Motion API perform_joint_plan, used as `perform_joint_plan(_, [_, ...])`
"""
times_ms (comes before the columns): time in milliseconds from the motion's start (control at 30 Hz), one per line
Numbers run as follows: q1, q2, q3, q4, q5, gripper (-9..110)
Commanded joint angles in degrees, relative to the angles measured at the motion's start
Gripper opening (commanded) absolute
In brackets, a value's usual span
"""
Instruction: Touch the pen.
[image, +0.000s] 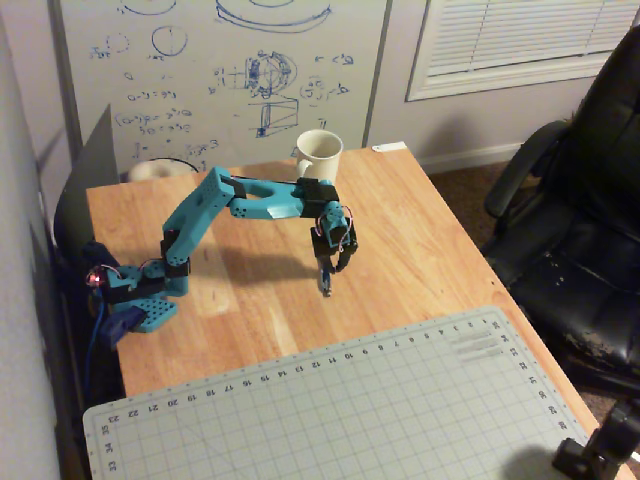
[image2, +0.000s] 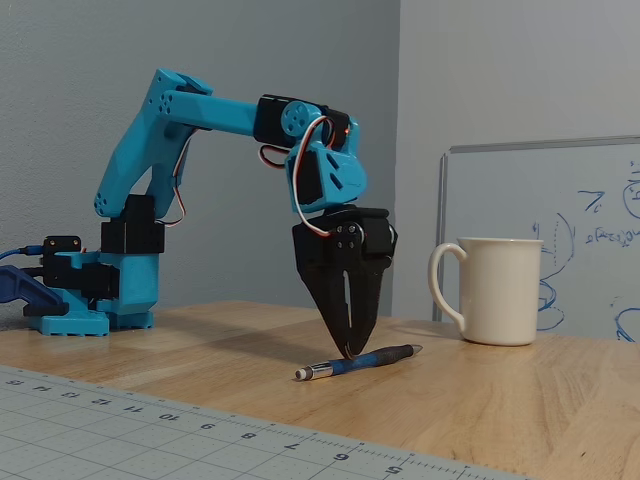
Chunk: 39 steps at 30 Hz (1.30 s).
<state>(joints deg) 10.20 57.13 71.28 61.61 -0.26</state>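
The pen (image2: 360, 361) is slim and dark blue with a silvery tip, lying flat on the wooden table (image2: 520, 400). In the overhead view only a short piece of the pen (image: 325, 284) shows below the gripper. My black gripper (image2: 348, 352) points straight down with its fingers closed together, and the tips rest at the pen's middle. From above, the gripper (image: 326, 270) hangs from the blue arm (image: 250, 200) over the table's centre.
A white mug (image2: 496, 290) stands to the right of the pen, near the far table edge (image: 320, 152). A grey cutting mat (image: 330, 410) covers the near part of the table. A whiteboard (image: 220, 70) leans behind; a black chair (image: 580, 230) stands right.
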Motion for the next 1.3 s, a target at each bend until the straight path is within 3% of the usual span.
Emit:
perform_joint_plan(0, [0.4,0.2,-4.0,-0.5,-0.4,1])
perform_joint_plan(567, [-0.4,8.0,-4.0,-0.2,0.5,1])
perform_joint_plan(867, [-2.3,13.0,-4.0,9.5,0.5,1])
perform_joint_plan(1267, [-2.2,7.9,-4.9,11.5,0.5,1])
